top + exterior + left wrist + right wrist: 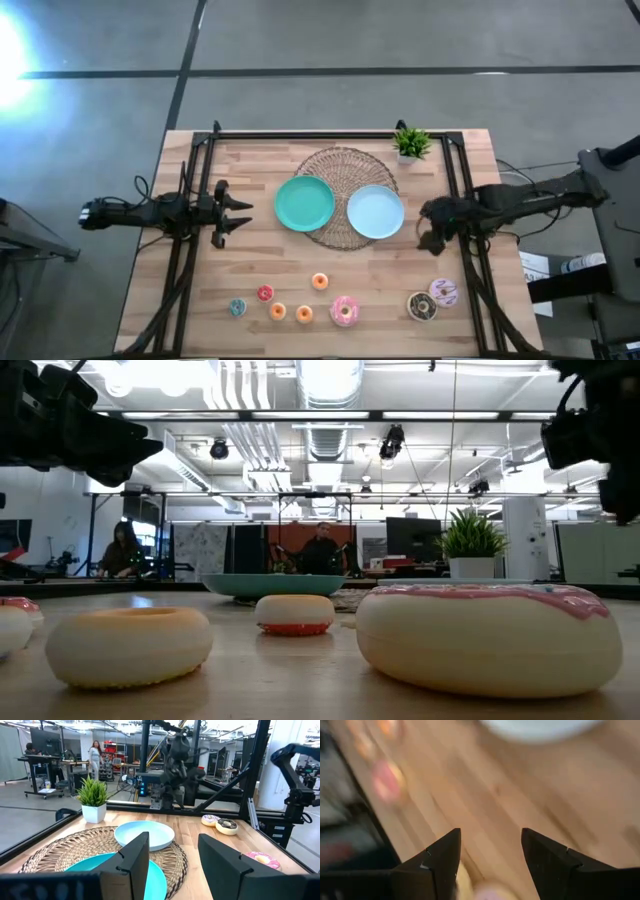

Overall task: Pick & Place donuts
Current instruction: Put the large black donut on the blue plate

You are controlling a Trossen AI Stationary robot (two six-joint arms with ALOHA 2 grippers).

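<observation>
While the donuts (342, 308) sit in a row along the near edge of the tabletop (260, 180), we see the left gripper (232, 213) on the left, jaws apart, and the right gripper (430, 226) right of the light-blue plate (375, 212), jaws apart too, both holding nothing.

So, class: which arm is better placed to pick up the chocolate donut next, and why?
Right. The right end effector is open on the table's right side, just above the chocolate donut and lilac donut. The left end effector is open too, but across the table.
</observation>
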